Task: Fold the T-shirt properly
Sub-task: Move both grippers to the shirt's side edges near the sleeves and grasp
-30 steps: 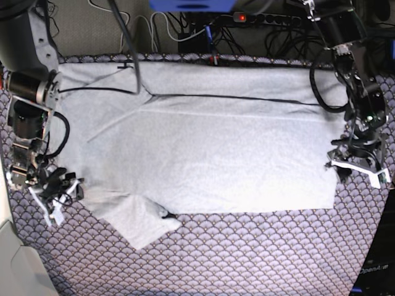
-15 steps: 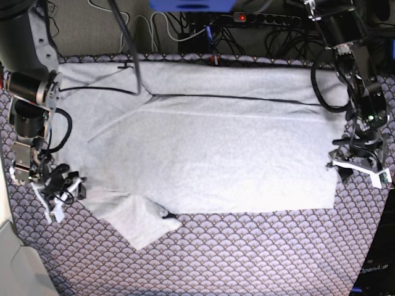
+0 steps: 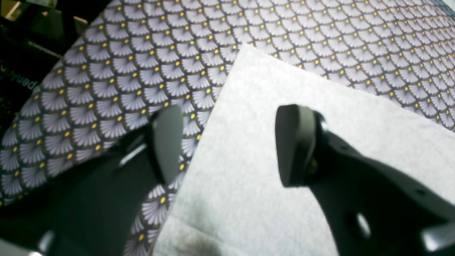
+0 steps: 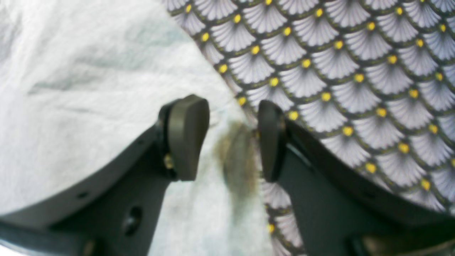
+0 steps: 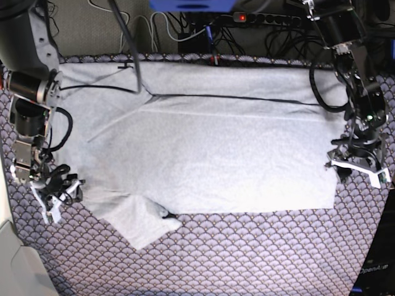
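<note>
A purple-grey tablecloth with a scallop pattern and small yellow dots covers the whole work surface. Behind its far edge, in the base view, lies a tangle of dark cables and a power strip with a red light on a grey floor.

The T-shirt lies spread flat across the middle of the cloth, light grey, its plain side up, with one sleeve jutting toward the near edge and black cables draped over its far part.

The left gripper hangs over the shirt's side edge, jaws spread wide: one finger over fabric, the other over bare cloth, nothing between them. The right gripper straddles the shirt's opposite edge near the sleeve, jaws partly apart and not pinching the fabric.
</note>
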`<action>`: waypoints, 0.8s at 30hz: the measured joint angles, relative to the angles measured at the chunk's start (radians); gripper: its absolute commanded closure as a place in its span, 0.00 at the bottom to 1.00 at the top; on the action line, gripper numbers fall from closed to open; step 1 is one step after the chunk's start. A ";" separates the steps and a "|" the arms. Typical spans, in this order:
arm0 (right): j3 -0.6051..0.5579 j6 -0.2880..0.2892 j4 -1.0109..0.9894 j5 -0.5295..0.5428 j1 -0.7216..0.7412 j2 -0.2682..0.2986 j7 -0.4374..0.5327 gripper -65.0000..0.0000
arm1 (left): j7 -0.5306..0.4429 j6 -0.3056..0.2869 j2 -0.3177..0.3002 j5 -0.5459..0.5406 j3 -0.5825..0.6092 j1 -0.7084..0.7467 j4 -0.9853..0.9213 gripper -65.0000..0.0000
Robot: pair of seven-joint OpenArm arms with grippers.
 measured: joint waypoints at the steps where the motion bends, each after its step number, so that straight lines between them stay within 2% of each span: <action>1: 0.000 -0.017 0.000 0.000 -0.005 0.000 0.003 0.57 | 0.000 0.000 0.000 0.000 0.000 0.000 0.000 0.39; 12: 0.000 -0.022 -0.045 0.007 -0.026 -0.001 0.038 0.59 | 0.000 0.000 0.000 0.000 0.000 0.000 0.000 0.39; 15: 0.001 -0.022 -0.044 0.008 -0.026 -0.009 0.039 0.75 | 0.000 0.000 0.000 0.000 0.000 -0.002 0.000 0.39; 18: 0.001 -0.022 -0.044 0.010 -0.026 -0.011 0.038 1.00 | 0.000 0.000 -0.004 0.001 0.001 -0.019 -0.021 0.39; 24: 0.001 -0.023 -0.044 0.011 -0.024 -0.012 0.034 1.00 | -0.003 -0.001 -0.018 0.008 -0.001 -0.129 -0.191 0.39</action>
